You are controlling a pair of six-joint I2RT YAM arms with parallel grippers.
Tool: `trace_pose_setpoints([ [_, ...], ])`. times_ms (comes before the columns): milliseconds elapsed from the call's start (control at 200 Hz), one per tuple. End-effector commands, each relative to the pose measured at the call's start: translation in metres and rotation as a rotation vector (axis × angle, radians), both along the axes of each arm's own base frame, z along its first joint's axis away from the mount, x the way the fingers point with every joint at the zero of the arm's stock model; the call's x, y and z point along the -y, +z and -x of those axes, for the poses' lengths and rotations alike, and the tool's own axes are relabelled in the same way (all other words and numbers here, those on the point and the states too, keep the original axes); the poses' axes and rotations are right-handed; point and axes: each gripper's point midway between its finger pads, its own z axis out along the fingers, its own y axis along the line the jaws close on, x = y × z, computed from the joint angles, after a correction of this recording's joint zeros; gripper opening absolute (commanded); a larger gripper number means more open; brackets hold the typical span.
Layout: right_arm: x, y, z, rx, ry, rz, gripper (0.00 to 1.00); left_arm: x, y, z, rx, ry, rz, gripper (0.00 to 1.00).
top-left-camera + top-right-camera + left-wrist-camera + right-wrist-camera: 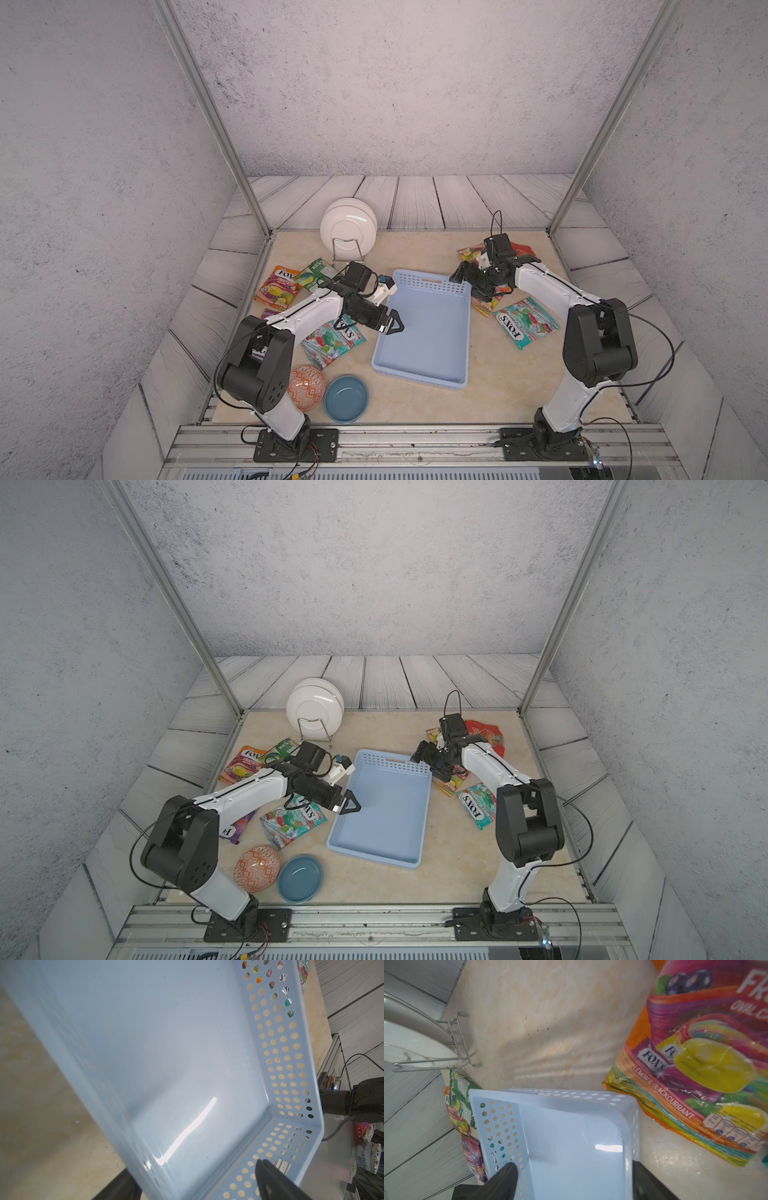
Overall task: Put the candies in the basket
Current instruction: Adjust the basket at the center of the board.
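Beige desk [415,253]. Basket [428,345] empty beneath both hands. Left hand [392,325] spread wide, holding nothing; teal candy bag [328,343] just behind it, under forearm. Right hand [573,1165] equally wide, empty; orange candy bag [695,1076] beside it, lengthwise along basket wall, nearest.
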Motion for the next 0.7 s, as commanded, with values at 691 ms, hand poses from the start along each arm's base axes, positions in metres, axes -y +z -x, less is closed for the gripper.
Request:
trace_pose_setpoints([
  [691, -0.004, -0.002, -0.031, -0.018, 0.133, 0.129, 0.84, -0.011, 0.006, -0.006, 0.025, 0.052, 0.000, 0.97],
])
